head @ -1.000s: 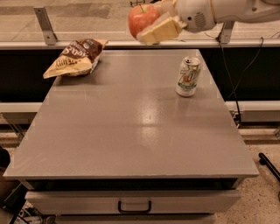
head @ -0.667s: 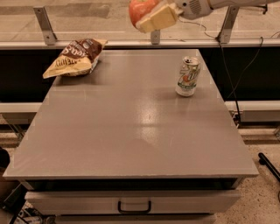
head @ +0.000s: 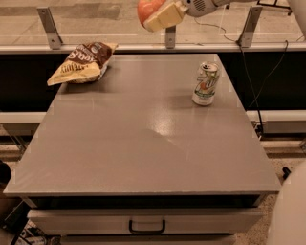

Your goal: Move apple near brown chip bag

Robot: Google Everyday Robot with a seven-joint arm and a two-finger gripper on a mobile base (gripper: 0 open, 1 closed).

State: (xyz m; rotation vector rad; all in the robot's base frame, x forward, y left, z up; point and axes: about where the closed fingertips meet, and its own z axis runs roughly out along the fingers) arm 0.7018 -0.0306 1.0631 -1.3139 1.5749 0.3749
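The red-orange apple (head: pixel 147 9) is held high in the air at the top edge of the camera view, above the table's far edge. My gripper (head: pixel 158 15) is shut on the apple, its cream-coloured fingers (head: pixel 165 16) wrapped over its right side. The arm reaches in from the upper right. The brown chip bag (head: pixel 82 62), wrinkly brown and tan-yellow, lies on the far left corner of the grey table (head: pixel 143 139). The apple is up and to the right of the bag.
A white-green soda can (head: pixel 205 83) stands upright at the table's far right. A low wall with metal brackets (head: pixel 49 20) runs behind the table. A drawer with a handle (head: pixel 146 225) is under the front edge.
My gripper has carried the apple farther back and slightly left, so it now sits partly cut off at the top of the view. The bag and can have not moved.
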